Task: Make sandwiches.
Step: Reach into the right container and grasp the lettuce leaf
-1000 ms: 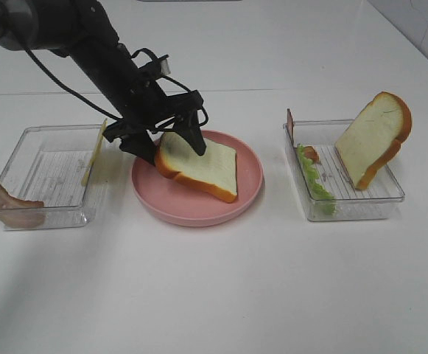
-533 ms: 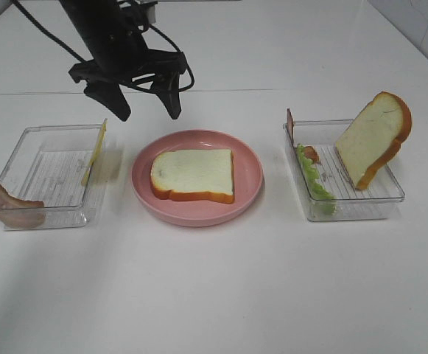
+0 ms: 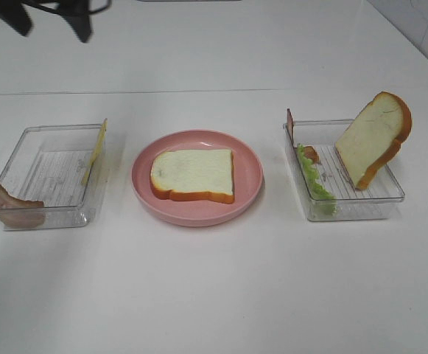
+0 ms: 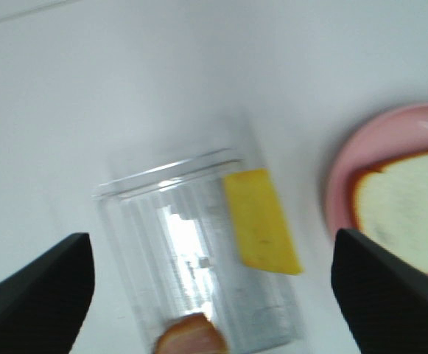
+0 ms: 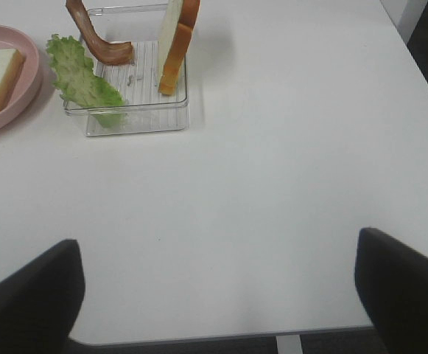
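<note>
The bread slice lies flat on the pink plate; left gripper and right gripper hang spread, empty. The cheese, at the plate's nine o'clock, leans thin against its tray, so a pinch could slip.

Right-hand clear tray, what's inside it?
Inside the right tray: a bread slice standing on edge and tilted, lettuce draped along the wall nearest the pink plate, and a bacon strip curving up beside it. The lettuce leaves the tray floor beside it mostly bare.
</note>
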Robot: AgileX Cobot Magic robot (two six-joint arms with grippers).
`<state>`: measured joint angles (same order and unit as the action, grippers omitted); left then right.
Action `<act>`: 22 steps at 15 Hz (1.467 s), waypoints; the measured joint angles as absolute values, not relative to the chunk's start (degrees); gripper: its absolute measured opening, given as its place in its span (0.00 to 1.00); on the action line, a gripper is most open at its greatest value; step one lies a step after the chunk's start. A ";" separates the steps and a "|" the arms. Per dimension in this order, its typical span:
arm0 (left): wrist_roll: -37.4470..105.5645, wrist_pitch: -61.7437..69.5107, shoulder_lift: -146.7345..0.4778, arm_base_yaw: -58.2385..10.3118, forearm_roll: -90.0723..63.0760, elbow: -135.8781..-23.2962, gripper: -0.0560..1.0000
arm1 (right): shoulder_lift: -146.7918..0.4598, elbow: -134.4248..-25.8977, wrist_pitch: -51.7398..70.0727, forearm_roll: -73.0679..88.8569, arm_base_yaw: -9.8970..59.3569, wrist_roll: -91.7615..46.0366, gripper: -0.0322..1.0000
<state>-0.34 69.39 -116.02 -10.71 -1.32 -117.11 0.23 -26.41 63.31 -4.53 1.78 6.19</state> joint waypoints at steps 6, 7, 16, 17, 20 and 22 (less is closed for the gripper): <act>9.74 69.39 -102.79 10.77 -5.84 -102.27 0.81 | 0.23 -26.41 63.31 -4.53 1.78 6.19 0.96; 10.31 69.39 -100.50 10.83 -6.02 -99.47 0.81 | 0.23 -26.41 63.31 -4.53 1.78 6.19 0.96; 11.40 68.75 -43.03 10.83 -5.10 -54.77 0.81 | 0.23 -26.41 63.31 -4.53 1.78 6.19 0.96; 11.40 68.87 -26.99 10.83 -4.07 -48.70 0.81 | 0.23 -26.41 63.31 -4.53 1.78 6.19 0.96; 11.40 69.79 -10.14 10.83 -3.84 -42.23 0.81 | 0.23 -26.41 63.31 -4.53 1.78 6.19 0.96; 11.40 69.90 -4.81 10.83 -3.78 -40.34 0.81 | 0.23 -26.41 63.31 -4.53 1.78 6.19 0.96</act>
